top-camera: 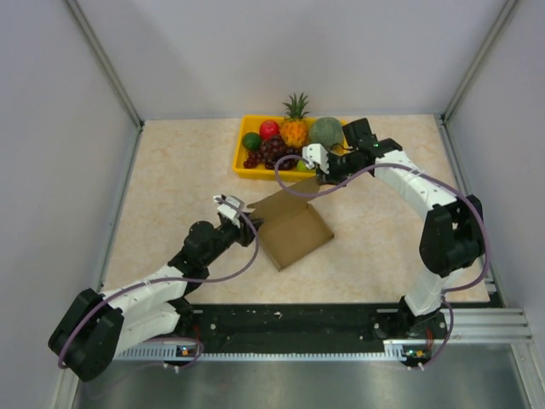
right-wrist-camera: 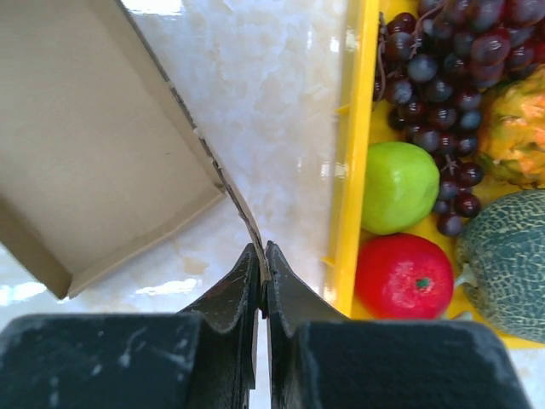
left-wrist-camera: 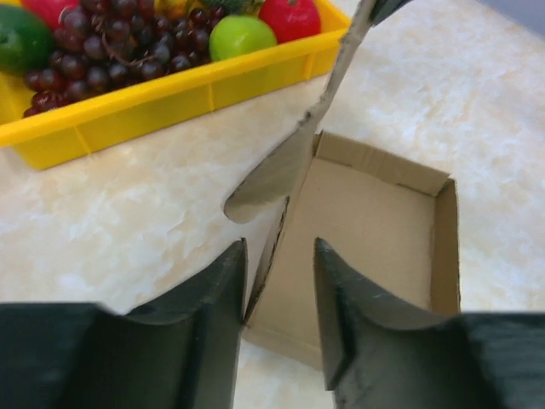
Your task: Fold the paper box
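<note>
Right gripper [right-wrist-camera: 262, 260] is pinching the paper box [top-camera: 292, 228] flap edge, jaws clenched; left gripper [left-wrist-camera: 279, 294] jaws are straddling a wall, seemingly released

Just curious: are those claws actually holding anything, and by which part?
The right gripper pinches the paper box by its raised flap's edge. The left gripper straddles that flap, jaws open, gripping nothing.

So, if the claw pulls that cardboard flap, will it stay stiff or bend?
Probably bends: the paper box flap looks thin and already curves where the right claw pinches it. Likely light, so the box may slide on the smooth table.
</note>
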Available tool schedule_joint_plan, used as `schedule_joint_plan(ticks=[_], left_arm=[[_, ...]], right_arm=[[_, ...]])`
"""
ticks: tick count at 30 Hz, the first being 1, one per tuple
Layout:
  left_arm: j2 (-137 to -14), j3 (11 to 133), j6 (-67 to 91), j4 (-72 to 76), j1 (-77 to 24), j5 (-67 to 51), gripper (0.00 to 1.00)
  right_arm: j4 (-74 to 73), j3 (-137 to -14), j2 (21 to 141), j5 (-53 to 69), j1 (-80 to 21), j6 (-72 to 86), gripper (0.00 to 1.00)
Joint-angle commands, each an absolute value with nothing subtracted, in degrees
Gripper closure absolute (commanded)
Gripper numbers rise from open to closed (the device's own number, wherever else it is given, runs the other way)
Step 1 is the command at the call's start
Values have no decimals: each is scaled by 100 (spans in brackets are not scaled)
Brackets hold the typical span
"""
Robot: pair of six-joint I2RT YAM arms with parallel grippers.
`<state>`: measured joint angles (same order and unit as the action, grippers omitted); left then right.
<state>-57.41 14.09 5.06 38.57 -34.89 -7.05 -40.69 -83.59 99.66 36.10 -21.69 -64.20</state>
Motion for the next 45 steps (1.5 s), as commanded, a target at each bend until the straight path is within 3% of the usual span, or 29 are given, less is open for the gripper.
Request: schedule_joint_plan(ticks=[1, 5, 13, 15, 18, 23, 27, 32, 39, 45], left_arm=[[-5713, 1503, 1370, 3455, -3472, -202, 50], [-5013, 1573, 2082, 2525, -3463, 121, 37], [-3350, 3362, 2909, -1543, -3375, 931, 33], [-3331, 3777, 2770, -2310, -3244, 783, 33], [-3857, 4577, 2278, -3074, -2814, -278, 25], [-4982, 5562, 367, -3190, -2066, -2388, 25], [-5711, 5949, -1122, -2787, -2048, -2364, 22], [-6854, 6433, -2792, -2988, -1926, -3040, 31], [-7619, 6897, -3532, -3390, -1573, -3656, 38], [-7857, 7242, -4050, -3577, -1319, -3945, 32]], right_arm=[[-3859, -8314, 9607, 3455, -2347, -5442, 100], [-3788, -8139, 9405, 3252, -2443, -5098, 100], [-3639, -7936, 9281, 3269, -2461, -4764, 100], [-3647, -7945, 9272, 3270, -2470, -4702, 100], [-3674, -7875, 9220, 3234, -2461, -4772, 100], [-3683, -7866, 9202, 3357, -2470, -4851, 100], [-3709, -7858, 9281, 3428, -2470, -4887, 100], [-3700, -7726, 9220, 3410, -2470, -5053, 100], [-3700, -7699, 9167, 3507, -2461, -5133, 100], [-3691, -7690, 9184, 3533, -2470, -5212, 100]])
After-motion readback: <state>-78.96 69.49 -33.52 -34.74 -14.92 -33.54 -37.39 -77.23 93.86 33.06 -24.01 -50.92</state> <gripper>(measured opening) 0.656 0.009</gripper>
